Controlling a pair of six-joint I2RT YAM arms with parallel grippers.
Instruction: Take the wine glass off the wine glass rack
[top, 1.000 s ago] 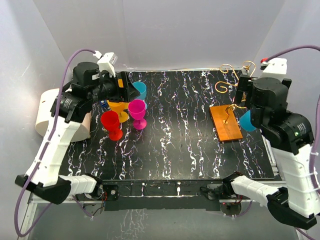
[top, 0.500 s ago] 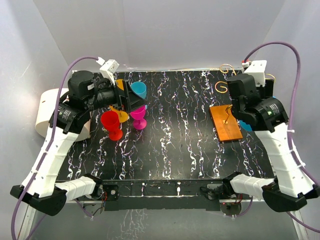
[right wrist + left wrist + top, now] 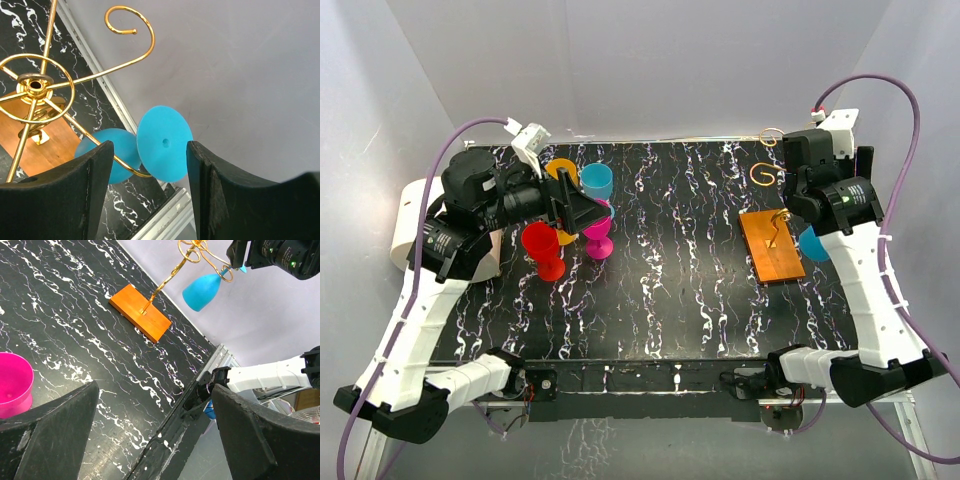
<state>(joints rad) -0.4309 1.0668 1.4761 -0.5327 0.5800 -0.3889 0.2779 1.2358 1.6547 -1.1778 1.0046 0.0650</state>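
The wine glass rack has an orange base plate (image 3: 771,246) (image 3: 140,312) and a gold wire stem with curled hooks (image 3: 35,85). A blue wine glass (image 3: 813,243) (image 3: 202,291) hangs upside down from one hook at the right table edge. In the right wrist view its round foot (image 3: 165,143) faces the camera, with the bowl (image 3: 107,152) behind it. My right gripper (image 3: 150,145) (image 3: 800,195) is open. One finger stands on each side of the foot, with a gap on the left. My left gripper (image 3: 155,390) (image 3: 582,208) is wide open and empty, over the cups at the far left.
Red (image 3: 541,243), magenta (image 3: 596,228) (image 3: 14,385), blue (image 3: 597,180) and orange (image 3: 558,167) goblets stand grouped at the back left under the left arm. A white roll (image 3: 410,215) lies off the left edge. The metal table rail (image 3: 165,220) runs below the hanging glass.
My right gripper swung toward the back right and narrowed around the hanging glass's foot. My left gripper opened wider and shifted slightly over the goblets.
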